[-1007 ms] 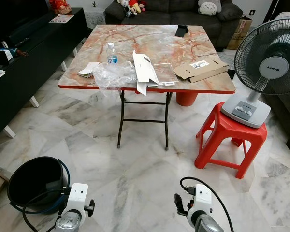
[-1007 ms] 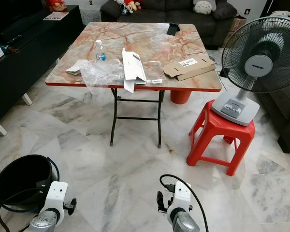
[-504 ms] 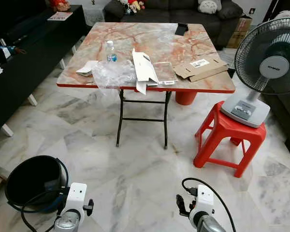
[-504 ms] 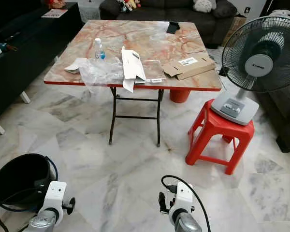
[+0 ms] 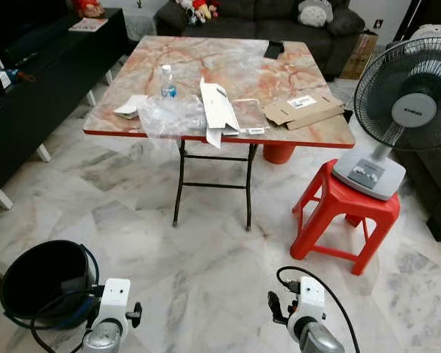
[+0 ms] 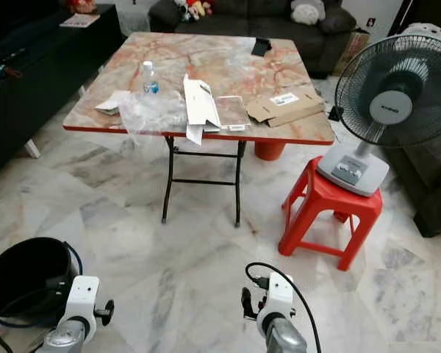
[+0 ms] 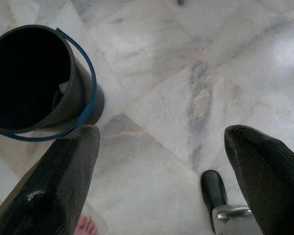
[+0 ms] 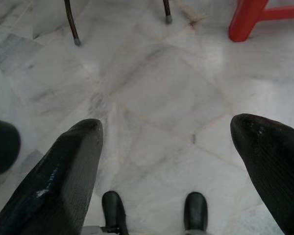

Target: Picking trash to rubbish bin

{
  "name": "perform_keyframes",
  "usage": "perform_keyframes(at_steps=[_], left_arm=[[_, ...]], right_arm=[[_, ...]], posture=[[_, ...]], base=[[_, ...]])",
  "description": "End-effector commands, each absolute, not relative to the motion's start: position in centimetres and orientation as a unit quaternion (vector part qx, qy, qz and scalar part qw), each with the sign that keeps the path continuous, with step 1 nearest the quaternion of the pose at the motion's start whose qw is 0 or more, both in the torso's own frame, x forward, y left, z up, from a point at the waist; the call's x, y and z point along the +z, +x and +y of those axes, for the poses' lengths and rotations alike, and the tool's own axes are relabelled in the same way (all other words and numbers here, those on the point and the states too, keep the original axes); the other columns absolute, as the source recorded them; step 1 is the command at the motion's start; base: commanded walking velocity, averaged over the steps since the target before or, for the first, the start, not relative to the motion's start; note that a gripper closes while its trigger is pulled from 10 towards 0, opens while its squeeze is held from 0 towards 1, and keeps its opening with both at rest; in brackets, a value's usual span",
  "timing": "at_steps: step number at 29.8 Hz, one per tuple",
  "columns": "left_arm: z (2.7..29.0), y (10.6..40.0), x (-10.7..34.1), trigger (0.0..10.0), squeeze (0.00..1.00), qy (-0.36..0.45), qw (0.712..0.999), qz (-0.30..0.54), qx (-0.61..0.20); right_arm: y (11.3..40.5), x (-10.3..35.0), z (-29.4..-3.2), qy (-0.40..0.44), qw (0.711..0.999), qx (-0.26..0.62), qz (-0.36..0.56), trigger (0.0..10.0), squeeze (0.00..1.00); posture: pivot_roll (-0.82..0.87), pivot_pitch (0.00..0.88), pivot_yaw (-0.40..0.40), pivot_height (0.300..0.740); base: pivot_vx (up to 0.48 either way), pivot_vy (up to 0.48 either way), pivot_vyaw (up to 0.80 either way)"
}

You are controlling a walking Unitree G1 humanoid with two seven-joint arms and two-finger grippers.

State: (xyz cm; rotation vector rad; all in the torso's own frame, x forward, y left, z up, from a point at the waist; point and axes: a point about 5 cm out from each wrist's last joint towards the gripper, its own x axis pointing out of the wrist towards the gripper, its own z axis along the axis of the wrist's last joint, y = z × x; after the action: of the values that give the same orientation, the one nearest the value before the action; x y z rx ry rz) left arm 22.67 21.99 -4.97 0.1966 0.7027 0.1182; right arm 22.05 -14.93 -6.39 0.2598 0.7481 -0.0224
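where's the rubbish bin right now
The black rubbish bin stands on the marble floor at the robot's near left, just beside its left hand, well short of the table.

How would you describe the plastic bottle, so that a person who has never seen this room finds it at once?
Look at the marble-patterned folding table in the middle of the room, before the dark sofa. Near its front left part stands the plastic bottle, just behind a crumpled clear plastic bag. It is the one upright thing there, clear with a blue label, while its neighbours lie flat.
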Motion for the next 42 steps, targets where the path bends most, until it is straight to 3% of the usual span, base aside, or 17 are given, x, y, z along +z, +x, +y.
perform_keyframes(at_steps=[1, 24, 42], left_arm=[[22.34, 22.89, -4.73, 10.0, 0.0, 0.104, 0.933, 0.339, 0.058], [22.19, 23.43, -4.43, 10.0, 0.0, 0.12, 0.933, 0.336, 0.039], [21.94, 23.34, -4.53, 10.0, 0.0, 0.126, 0.933, 0.337, 0.028]], right_arm=[[21.88, -6.49, -15.03, 0.131, 0.921, -0.018, 0.366, 10.0, 0.0], [21.82, -6.56, -14.63, 0.135, 0.919, -0.02, 0.369, 10.0, 0.0], [21.41, -6.8, -14.51, 0.136, 0.917, -0.02, 0.373, 10.0, 0.0]], posture=[[0.11, 0.061, -0.025, 0.74], [0.1, 0.0, 0.011, 0.74], [0.1, 0.0, 0.019, 0.74]], base=[[0.322, 0.0, 0.0], [0.332, 0.0, 0.0], [0.34, 0.0, 0.0]])
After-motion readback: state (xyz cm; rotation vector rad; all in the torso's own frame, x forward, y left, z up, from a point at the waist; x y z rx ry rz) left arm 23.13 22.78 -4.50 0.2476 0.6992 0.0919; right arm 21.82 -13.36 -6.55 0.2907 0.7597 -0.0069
